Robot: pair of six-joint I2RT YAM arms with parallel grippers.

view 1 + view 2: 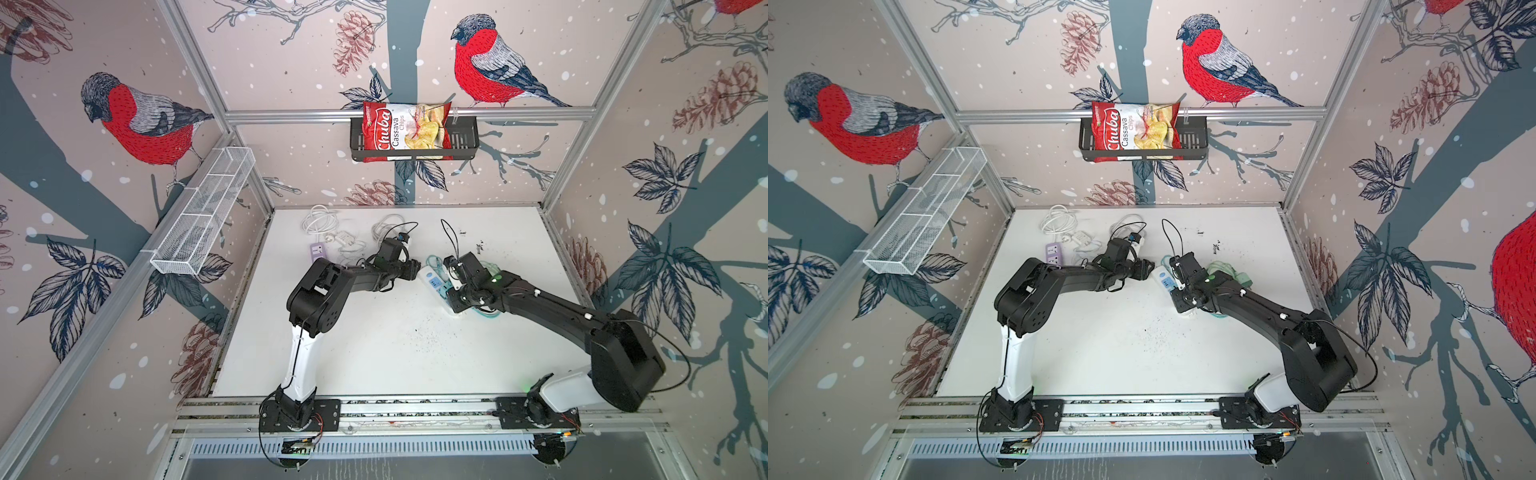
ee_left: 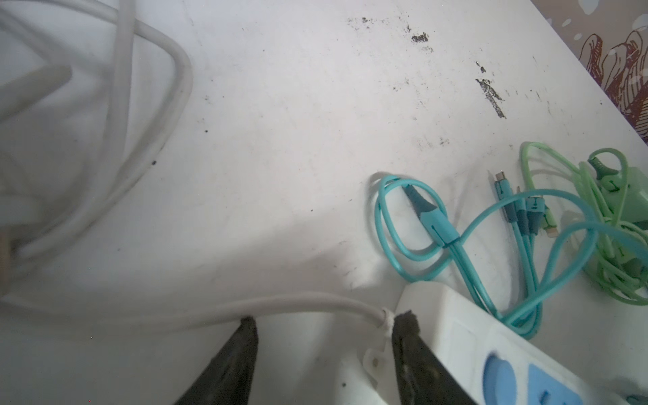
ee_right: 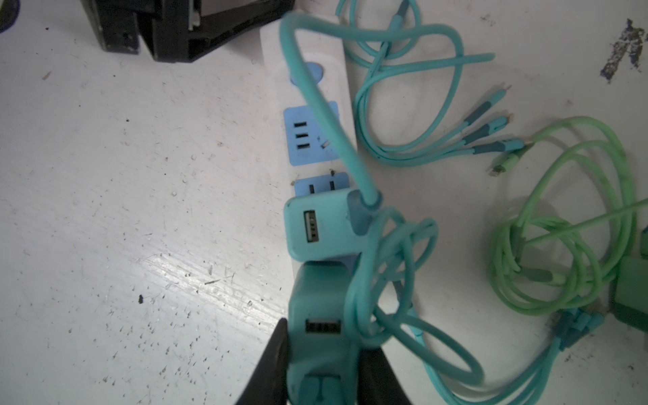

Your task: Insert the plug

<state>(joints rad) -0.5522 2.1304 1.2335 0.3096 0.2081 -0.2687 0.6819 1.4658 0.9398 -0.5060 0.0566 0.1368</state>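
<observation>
A white power strip (image 1: 432,281) (image 3: 312,87) with blue sockets lies mid-table in both top views. My right gripper (image 3: 322,340) is shut on a teal charger plug (image 3: 317,305), held just over the strip's near end. Its cable (image 3: 392,266) loops beside the jaws. A second teal charger (image 3: 315,224) sits in a socket just beyond. My left gripper (image 2: 321,319) stands open at the strip's cord end (image 2: 491,336). One finger (image 2: 410,350) rests against the strip, and the white cord (image 2: 280,303) passes the fingertips. In a top view the left gripper (image 1: 414,269) faces the right gripper (image 1: 453,286).
Teal multi-tip cables (image 3: 403,150) and a green cable bundle (image 3: 561,245) lie right of the strip. White cable coils (image 1: 320,220) and a purple strip (image 1: 318,250) sit at the back left. A chips bag (image 1: 405,129) fills a wall basket (image 1: 467,137); a white mesh basket (image 1: 203,216) hangs on the left.
</observation>
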